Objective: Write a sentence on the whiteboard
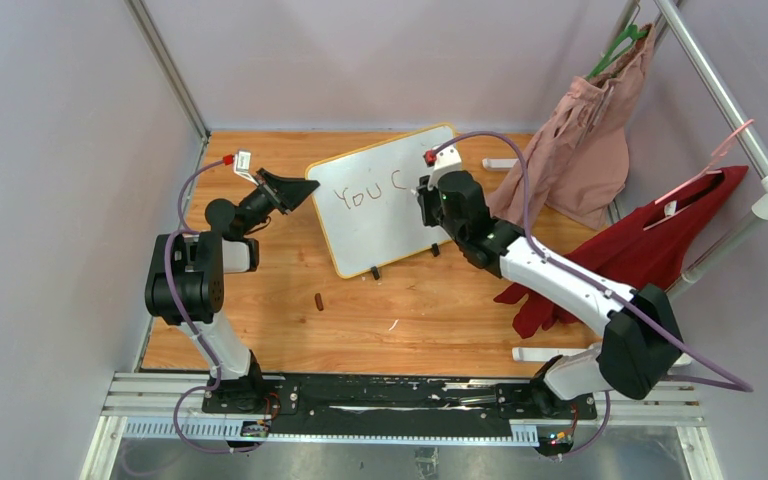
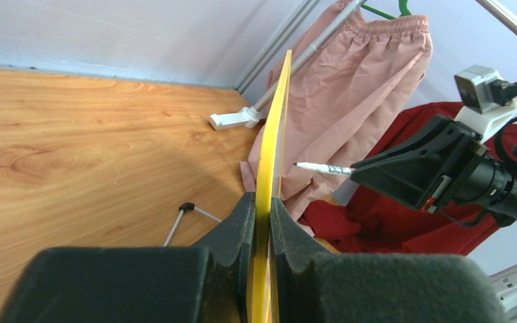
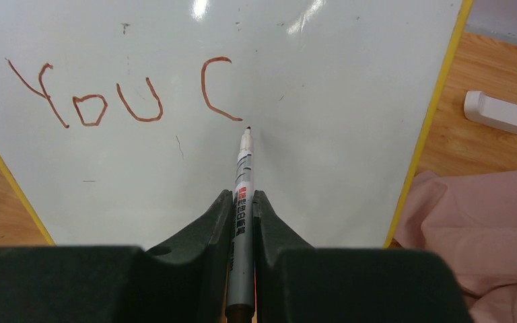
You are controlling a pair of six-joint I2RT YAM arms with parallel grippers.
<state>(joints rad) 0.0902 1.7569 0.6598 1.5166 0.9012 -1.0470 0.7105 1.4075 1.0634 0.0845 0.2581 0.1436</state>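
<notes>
Four letters of the sentence [image 3: 138, 120] are written on the whiteboard [image 1: 380, 235]; the marker [image 3: 242, 182] is clamped by the right gripper [image 3: 242, 199], the board's edge by the left gripper [image 2: 262, 205].

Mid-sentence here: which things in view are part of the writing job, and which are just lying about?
In the job: whiteboard, clamped at its edge by the left gripper; letters "You C"; marker in the right gripper.
Lying about: pink garment; red garment; small brown piece; white bar.

Upright yellow-framed whiteboard [image 1: 380, 232] bears reddish-brown sentence [image 3: 122, 101] start "You C".
</notes>
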